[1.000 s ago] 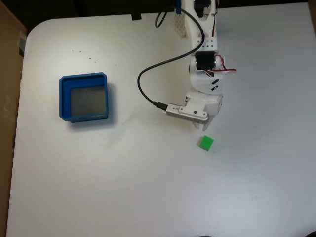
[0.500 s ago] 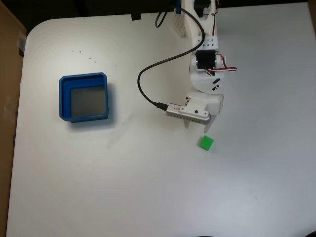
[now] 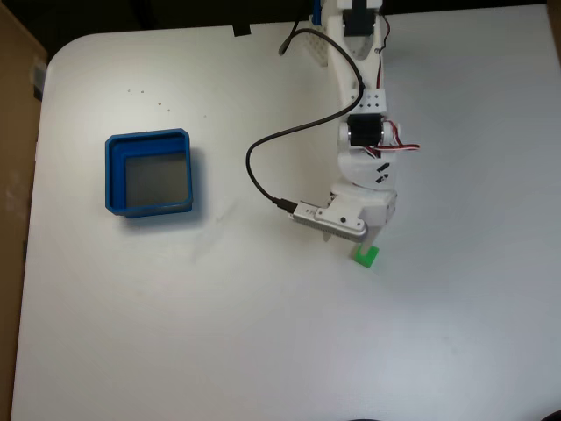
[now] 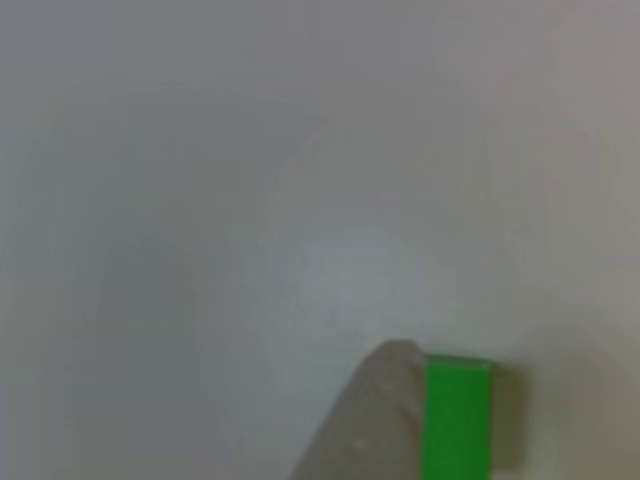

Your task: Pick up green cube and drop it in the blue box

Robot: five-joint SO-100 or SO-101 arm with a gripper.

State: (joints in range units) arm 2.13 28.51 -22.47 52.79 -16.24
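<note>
In the fixed view the green cube (image 3: 369,257) lies on the white table, right of the middle, half covered by the arm's head. My gripper (image 3: 361,249) is low over it and looks open, one white finger (image 3: 374,235) reaching down to the cube's far edge. The other view shows the cube (image 4: 457,420) at the bottom edge with a grey finger (image 4: 365,425) pressed against its left face and no finger on its right face. The blue box (image 3: 152,173), with a grey floor, stands at the left of the table, far from the cube, and holds nothing.
A black cable (image 3: 263,145) loops from the arm's base to the silver camera module (image 3: 329,217) on the wrist. A brown cardboard wall (image 3: 16,158) borders the table's left edge. Bare white table surrounds the cube and lies between it and the box.
The gripper has come down and forward onto the green cube, which now is partly covered by it. Cube and box have not moved.
</note>
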